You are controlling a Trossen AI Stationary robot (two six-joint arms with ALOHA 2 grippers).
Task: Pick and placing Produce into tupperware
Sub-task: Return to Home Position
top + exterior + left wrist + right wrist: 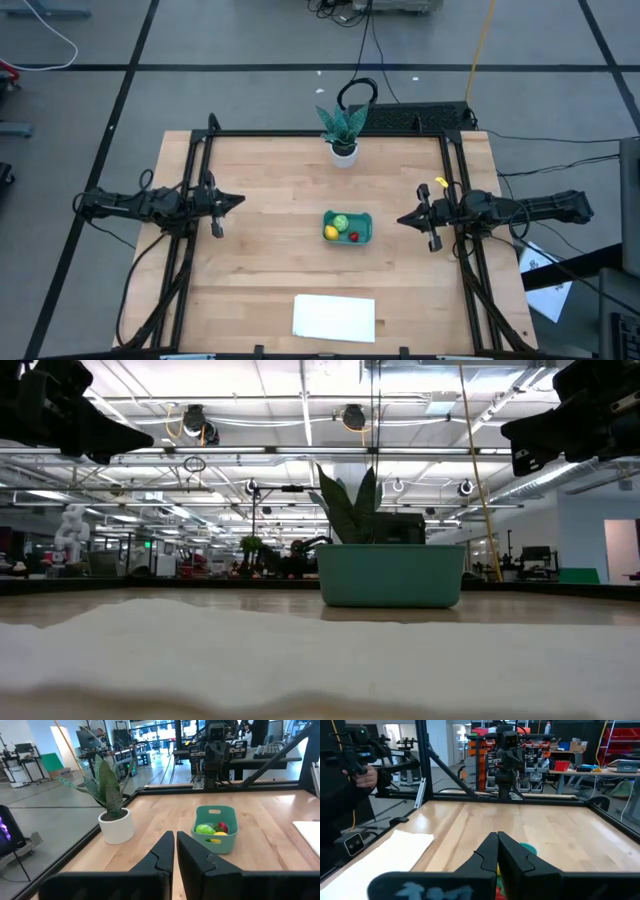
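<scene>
The teal tupperware (pixel 347 227) stands on the wooden table's middle, its base flat on the wood. Inside it lie the produce pieces: a green one (pixel 341 221), a yellow one (pixel 331 233) and a red one (pixel 353 236). In the left wrist view the tupperware (pixel 215 829) shows the same pieces in it. My left gripper (pixel 240 201) hangs above the table's left side, shut and empty, pointing level toward the tub. My right gripper (pixel 400 219) hangs above the right side, shut and empty, pointing level at the tub.
A leafy plant in a white pot (pixel 343 132) stands at the table's far middle. A flat white sheet (pixel 334 318) lies near the front edge. A person's hand (pixel 364 774) shows beyond the table in the right wrist view. Bare wood lies between each gripper and the tub.
</scene>
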